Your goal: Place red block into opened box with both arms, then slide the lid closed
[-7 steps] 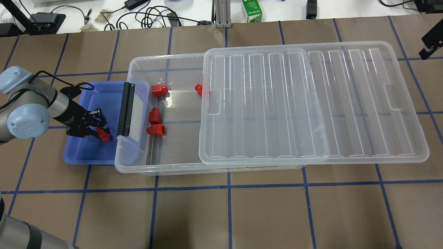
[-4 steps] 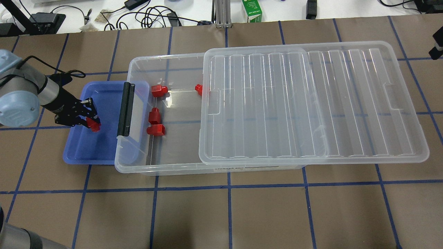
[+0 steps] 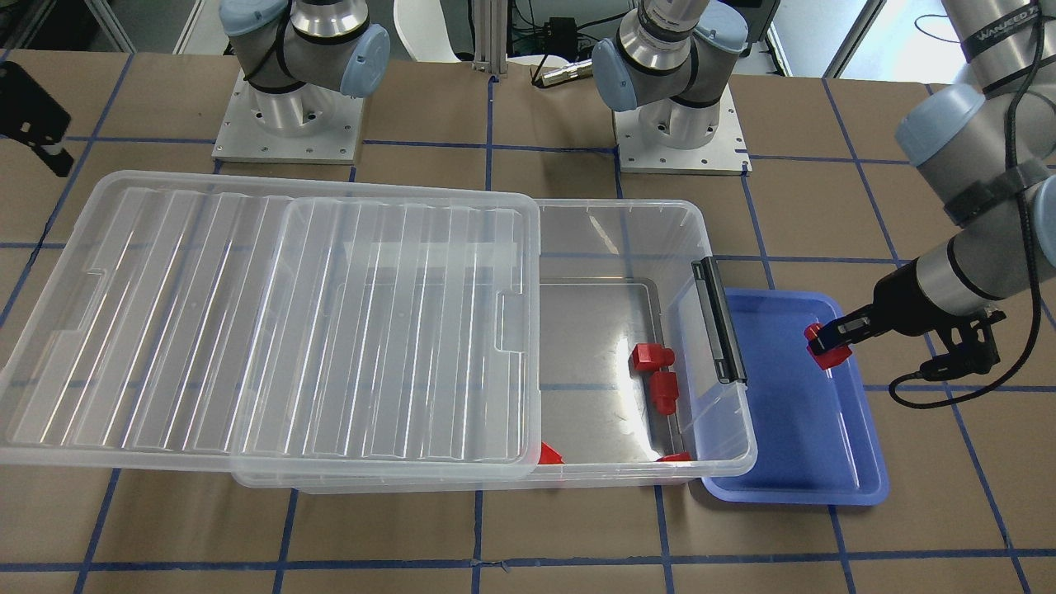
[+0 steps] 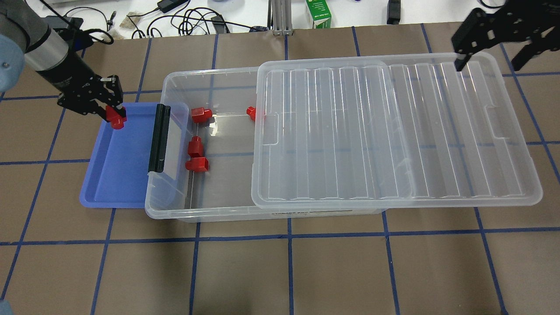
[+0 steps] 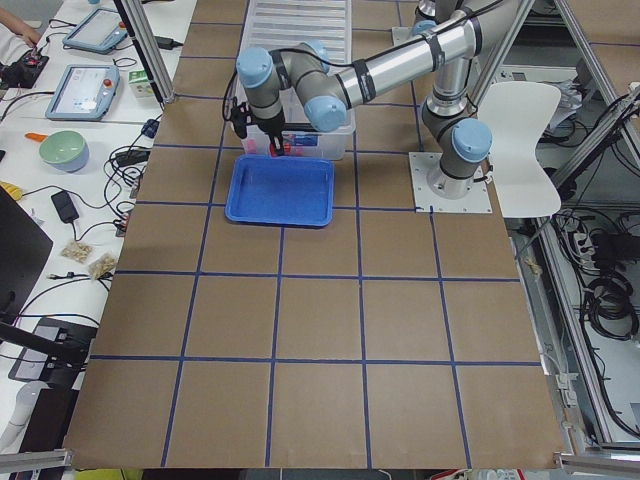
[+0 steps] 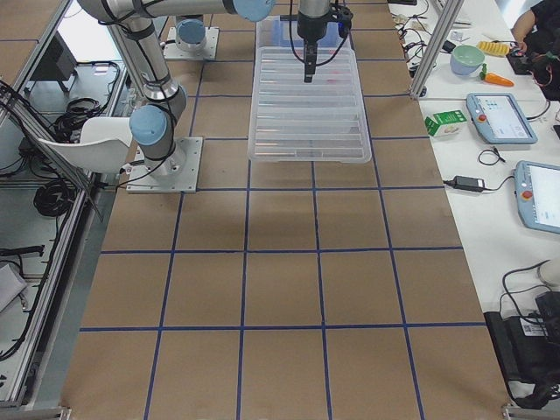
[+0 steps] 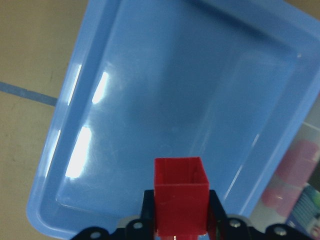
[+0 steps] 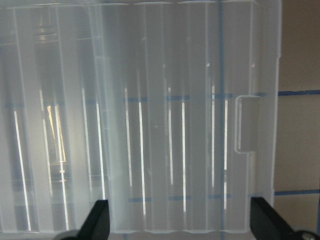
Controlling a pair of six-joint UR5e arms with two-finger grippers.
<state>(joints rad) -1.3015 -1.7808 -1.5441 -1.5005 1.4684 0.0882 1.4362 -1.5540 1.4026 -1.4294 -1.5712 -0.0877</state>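
Note:
My left gripper point(image 4: 114, 117) is shut on a red block point(image 4: 117, 119), raised over the far corner of the blue tray point(image 4: 118, 175); the left wrist view shows the block point(image 7: 180, 200) between the fingers. The clear box point(image 4: 210, 76) stands just right of the tray, its left part open, with several red blocks point(image 4: 201, 114) on its floor. The ribbed clear lid point(image 4: 393, 131) covers the box's right part and overhangs past it. My right gripper point(image 4: 488, 64) hangs open above the lid's far right corner, its fingers point(image 8: 97, 220) spread wide over the lid point(image 8: 165, 125).
A black latch bar point(image 4: 158, 138) sits on the box's left short end, beside the tray. Cables and a green carton point(image 4: 318, 13) lie on the white bench beyond the table. Both arm bases point(image 3: 676, 124) stand on the near side of the box.
My left gripper has lifted the red block off the tray floor and carried it toward the tray's far corner. My right gripper has come in over the lid's far right corner.

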